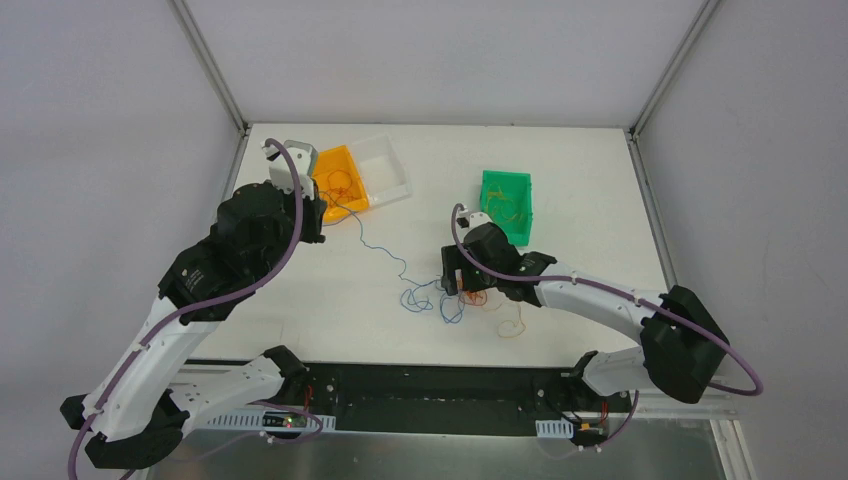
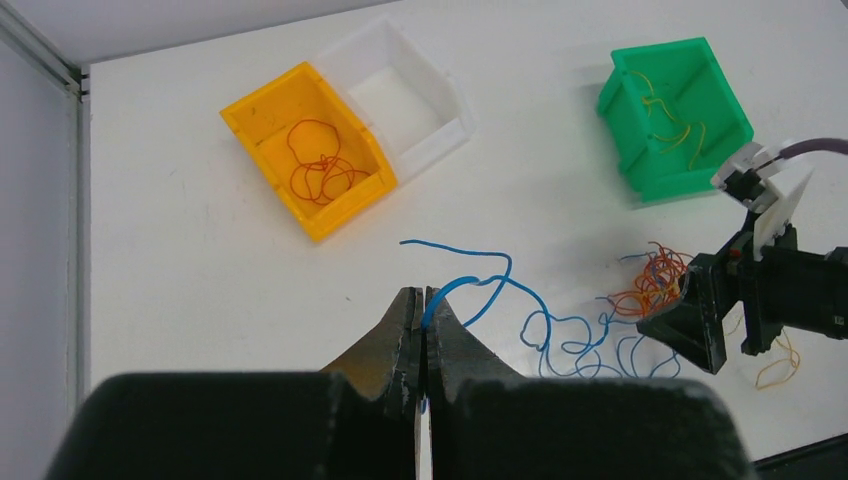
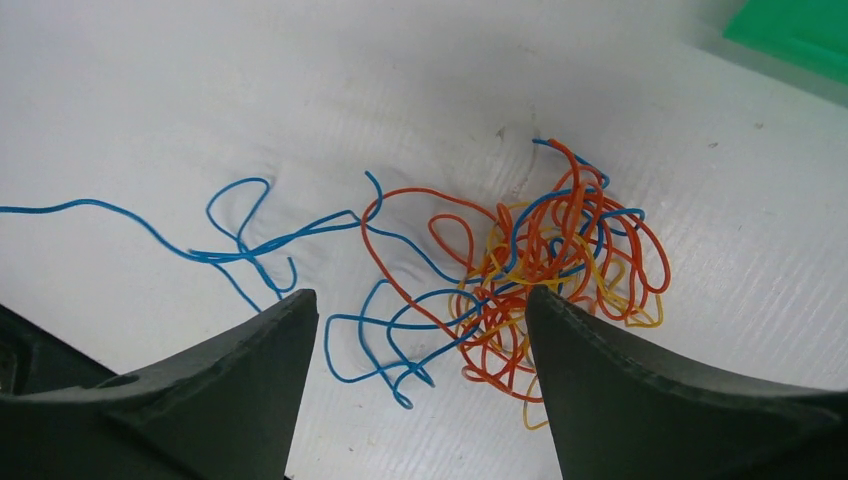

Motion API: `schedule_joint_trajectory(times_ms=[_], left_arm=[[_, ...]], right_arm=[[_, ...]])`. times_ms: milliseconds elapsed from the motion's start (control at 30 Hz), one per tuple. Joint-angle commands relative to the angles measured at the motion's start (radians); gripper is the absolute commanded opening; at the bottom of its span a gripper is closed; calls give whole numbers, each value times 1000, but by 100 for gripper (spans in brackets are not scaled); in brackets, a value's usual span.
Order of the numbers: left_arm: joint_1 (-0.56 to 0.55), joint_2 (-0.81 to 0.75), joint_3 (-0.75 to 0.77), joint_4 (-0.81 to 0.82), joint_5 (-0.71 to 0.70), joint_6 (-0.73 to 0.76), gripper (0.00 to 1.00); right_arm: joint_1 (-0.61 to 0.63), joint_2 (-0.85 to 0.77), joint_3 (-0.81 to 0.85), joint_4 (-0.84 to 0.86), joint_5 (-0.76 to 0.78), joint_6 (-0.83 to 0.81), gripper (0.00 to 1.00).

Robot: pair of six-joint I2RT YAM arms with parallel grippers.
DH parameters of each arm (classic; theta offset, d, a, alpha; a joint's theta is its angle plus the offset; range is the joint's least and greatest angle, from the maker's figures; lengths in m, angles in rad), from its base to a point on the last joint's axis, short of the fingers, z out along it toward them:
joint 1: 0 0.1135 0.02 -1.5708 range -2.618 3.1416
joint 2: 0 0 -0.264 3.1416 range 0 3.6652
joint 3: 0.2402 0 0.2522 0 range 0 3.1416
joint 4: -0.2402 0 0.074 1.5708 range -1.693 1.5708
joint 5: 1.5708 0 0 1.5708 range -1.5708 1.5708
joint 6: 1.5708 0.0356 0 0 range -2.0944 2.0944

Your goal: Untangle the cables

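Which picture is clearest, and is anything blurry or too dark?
Top external view: soft even light, faint shadows, the cables tiny. Left wrist view: the left tool looms dark along the bottom. Right wrist view: clearest, the cables crisp, the green bin at the corner blurred.

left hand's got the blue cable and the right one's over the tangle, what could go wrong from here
1. The blue cable pinched in the left hand runs back into the tangle. Pulling may drag the whole clump rather than free one strand.
2. The right hand hangs open over that tangle. Closing there may catch orange and yellow strands along with blue ones.
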Motion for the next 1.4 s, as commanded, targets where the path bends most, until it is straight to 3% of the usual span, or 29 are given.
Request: schedule_joint_trajectory(times_ms=[0,133,200,233,300,333,400,533,633,767,867,1100,1267,1367], left_arm=[[9,-23,7,39,-68,20,0],[9,-27,13,39,-107,55,0],[10,-28,15,39,-122,64,0],[9,-28,15,39,-131,68,0],[9,-25,15,39,-200,70,0],[10,-22,11,38,-285,66,0],[10,-20,2,38,-470,53,0],[13,-26,-4,48,-731,108,0],[33,-26,-12,66,-794,159,0],[51,-31,-31,73,-815,154,0],[54,-39,-44,75,-784,128,0],[54,-23,-51,73,-671,75,0],[54,-48,-66,76,-354,10,0],[54,-35,-68,75,-249,-6,0]], right_arm=[[20,59,37,-54,29,-18,80],[28,81,25,-65,22,1,81],[30,95,27,-100,65,14,75],[30,102,31,-119,99,22,65],[29,103,35,-160,182,49,37],[29,95,33,-175,228,69,29],[25,66,21,-203,312,105,20],[-56,-28,-19,-273,381,207,10],[-175,-112,-75,-293,349,292,1],[-307,-236,-148,-292,318,359,0],[-381,-307,-184,-272,242,361,0],[-392,-336,-175,-289,224,325,0],[-392,-344,-172,-264,142,287,2],[-393,-351,-172,-242,85,267,6]])
